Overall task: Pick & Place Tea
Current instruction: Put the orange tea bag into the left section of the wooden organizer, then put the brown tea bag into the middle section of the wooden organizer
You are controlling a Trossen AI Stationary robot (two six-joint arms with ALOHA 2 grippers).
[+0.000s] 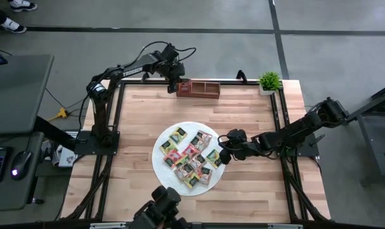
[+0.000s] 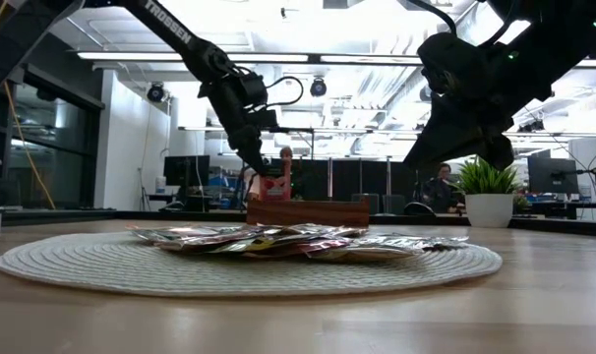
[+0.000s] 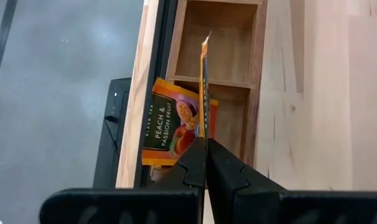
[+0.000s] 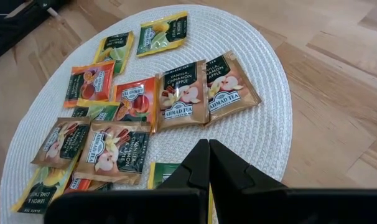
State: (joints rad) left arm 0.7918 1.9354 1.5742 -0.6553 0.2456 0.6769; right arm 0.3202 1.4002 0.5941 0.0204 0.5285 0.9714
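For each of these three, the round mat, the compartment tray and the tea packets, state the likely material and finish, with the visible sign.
Round mat: probably woven fibre or cord, matte white; fine ribbed rings show.
Compartment tray: apparently wood, brown and dull; grain and flat thin walls show.
Tea packets: likely foil or coated paper, slightly glossy; printed faces, crimped edges and light glints show.
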